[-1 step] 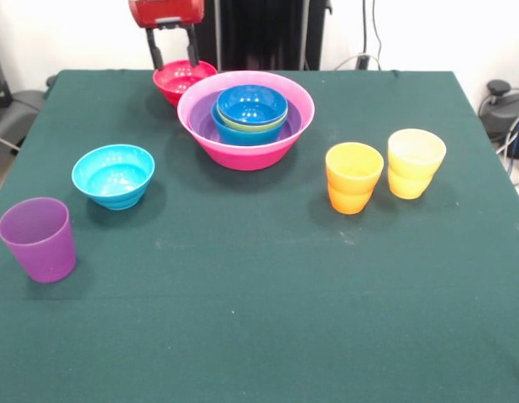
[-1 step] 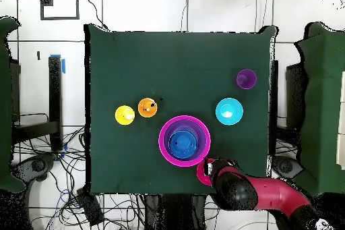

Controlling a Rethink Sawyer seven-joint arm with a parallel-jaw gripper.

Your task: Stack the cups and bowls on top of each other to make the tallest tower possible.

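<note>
In the front view's upper left, the gripper (image 1: 170, 50) hangs spread directly over the small red-pink bowl (image 1: 183, 81), which touches the tower (image 1: 245, 117) on its left.

Near half of tabletop (image 1: 259, 319) bare, open for passage. Far side crowded: red bowl (image 1: 180, 80) touching pink bowl (image 1: 245, 117); cyan bowl (image 1: 113, 175) and purple cup (image 1: 39, 238) flank one side, orange cup (image 1: 353, 177) and yellow cup (image 1: 416, 163) the other.
</note>
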